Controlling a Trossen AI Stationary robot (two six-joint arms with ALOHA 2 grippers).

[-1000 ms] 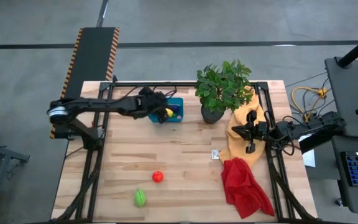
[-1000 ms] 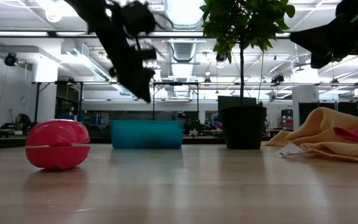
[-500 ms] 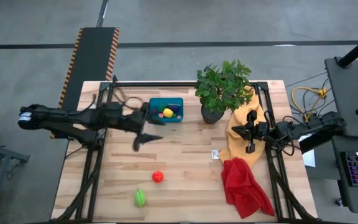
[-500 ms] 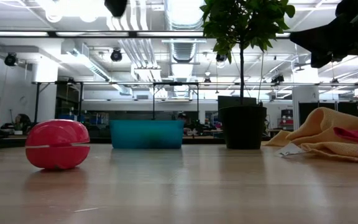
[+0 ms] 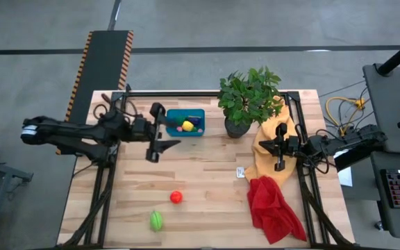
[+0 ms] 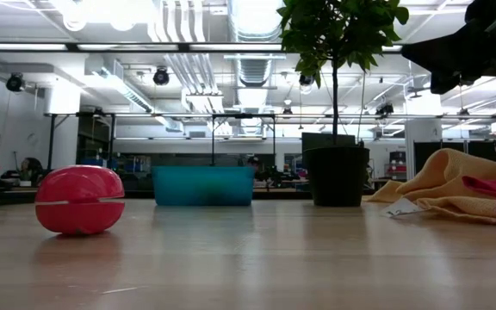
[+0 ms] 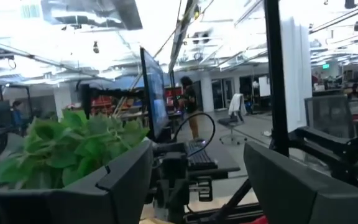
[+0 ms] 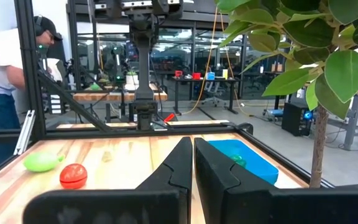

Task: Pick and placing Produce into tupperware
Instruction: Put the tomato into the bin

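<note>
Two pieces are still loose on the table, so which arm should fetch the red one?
Left, probably. The left claw is open over the table, nearer the red piece. The right claw is shut, parked over the yellow cloth.

bright overhead ceiling lights, glare in left wrist view.

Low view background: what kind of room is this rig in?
Most likely an open-plan robotics lab or workshop: exposed ceiling ducts and strip lights overhead, rows of workbenches with equipment behind the table, and a person standing at a neighbouring station.
</note>
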